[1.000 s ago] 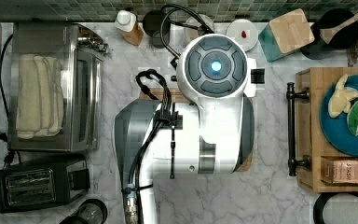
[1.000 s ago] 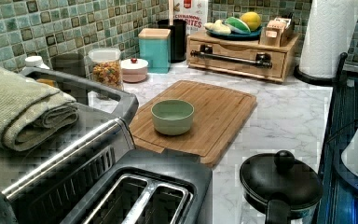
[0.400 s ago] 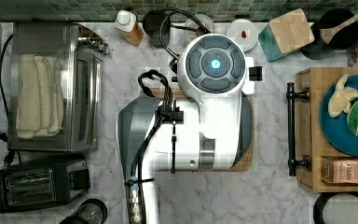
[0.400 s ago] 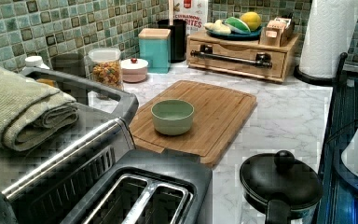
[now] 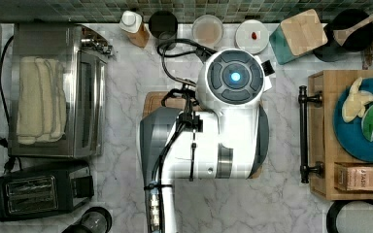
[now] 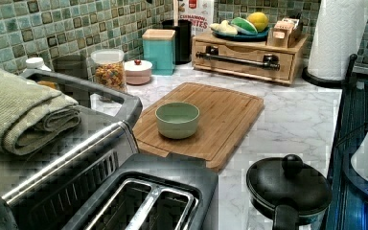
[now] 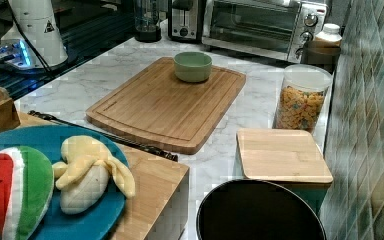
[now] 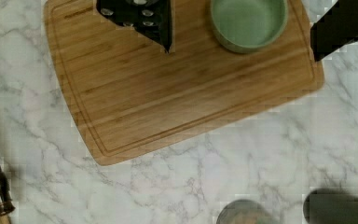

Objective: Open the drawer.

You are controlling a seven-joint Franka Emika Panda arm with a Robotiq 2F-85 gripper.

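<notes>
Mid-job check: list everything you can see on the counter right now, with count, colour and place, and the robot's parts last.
drawer: 1, light wood, black bar handle, shut, by the tiled wall
plate: 1, blue, on the drawer unit, holding plush fruit
cutting board: 1, bamboo, mid-counter
bowl: 1, green, on the cutting board
canister: 1, teal, wooden lid, at the wall
cereal jar: 1, clear, at the wall
toaster oven: 1, silver, folded towel on top
toaster: 1, black
paper towel roll: 1, white
arm: 1, white and grey, over the cutting board
gripper: black fingers apart above the board

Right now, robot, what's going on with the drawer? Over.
Gripper open above cutting board. Drawer shut, handle untouched. Green bowl below fingers; nothing blocking handle.
</notes>
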